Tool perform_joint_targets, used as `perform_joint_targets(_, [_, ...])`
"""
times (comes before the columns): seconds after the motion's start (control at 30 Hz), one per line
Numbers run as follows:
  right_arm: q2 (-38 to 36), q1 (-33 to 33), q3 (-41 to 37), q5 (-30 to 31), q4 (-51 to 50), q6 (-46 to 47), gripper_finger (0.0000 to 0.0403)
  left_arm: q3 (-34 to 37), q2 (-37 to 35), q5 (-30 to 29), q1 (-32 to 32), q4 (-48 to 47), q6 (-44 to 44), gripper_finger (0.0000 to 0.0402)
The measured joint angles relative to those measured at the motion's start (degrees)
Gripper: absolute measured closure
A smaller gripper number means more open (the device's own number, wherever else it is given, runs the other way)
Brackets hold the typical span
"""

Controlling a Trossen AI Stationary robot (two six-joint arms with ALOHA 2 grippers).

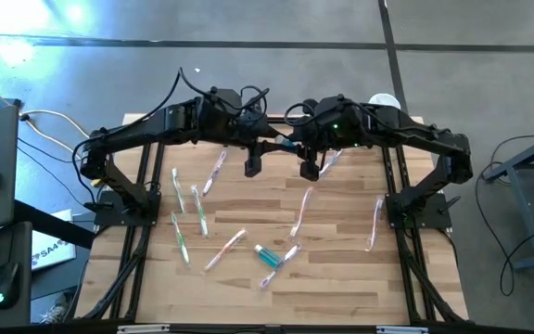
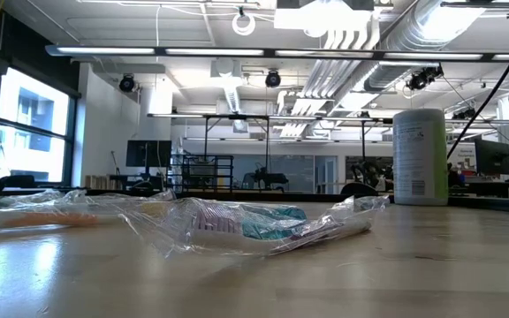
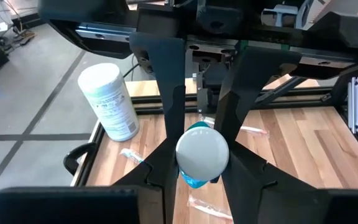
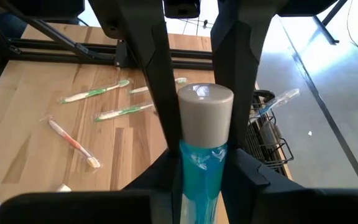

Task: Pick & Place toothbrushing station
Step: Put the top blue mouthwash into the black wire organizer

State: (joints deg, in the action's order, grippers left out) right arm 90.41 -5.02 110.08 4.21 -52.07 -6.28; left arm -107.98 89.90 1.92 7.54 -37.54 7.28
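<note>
Both grippers, left [image 3: 199, 134] and right [image 4: 191, 134], clamp one blue tube [image 4: 199, 171]; the rack [image 4: 267, 140] is mostly hidden.

Black wire rack [image 4: 267, 140]: partly hidden behind the right gripper's finger in the right wrist view; contents too cut off to tell.
Blue tube [image 4: 199, 177]: lower end cut off by the picture's edge.
White container [image 1: 385, 102]: mostly hidden under the right arm in the high view.
Wrapped toothbrushes [image 2: 263, 225]: blurred in the low view.
</note>
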Motion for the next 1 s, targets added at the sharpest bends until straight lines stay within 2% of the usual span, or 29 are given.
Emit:
perform_joint_targets(0.1, [0.0, 0.0, 0.0, 0.0, 0.0, 0.0, 0.0315, 0.0, 0.0, 0.0, 0.0, 0.1, 0.2, 0.0310])
perform_joint_targets(0.23, [0.0, 0.0, 0.0, 1.1, 0.0, 0.6, 0.0261, 0.0, 0.0, -0.2, 0.0, 0.0, 0.7, 0.0310])
perform_joint_targets(0.4, [-0.4, 0.1, 0.0, 5.8, -1.3, 3.7, 0.0193, 0.0, -0.1, -0.6, 0.0, -0.1, 0.6, 0.0310])
perform_joint_targets(0.53, [-0.9, 0.6, 0.1, 8.0, -3.9, 3.6, 0.0154, 0.0, -0.1, -2.2, 0.0, -0.7, 0.5, 0.0310])
perform_joint_targets(0.6, [-1.7, 0.6, 0.1, 8.0, -4.6, 3.7, 0.0141, 0.0, -0.1, -2.6, 0.0, -1.4, 0.5, 0.0310])
perform_joint_targets(0.83, [-6.5, 0.8, 0.1, 14.3, -8.6, 8.5, 0.0128, 0.0, -0.2, -4.1, 1.5, -5.9, -0.6, 0.0310])
perform_joint_targets(1.0, [-10.2, 0.9, 0.1, 13.1, -14.2, 13.6, 0.0132, 0.1, -0.9, -5.7, 4.3, -13.0, -0.2, 0.0310])
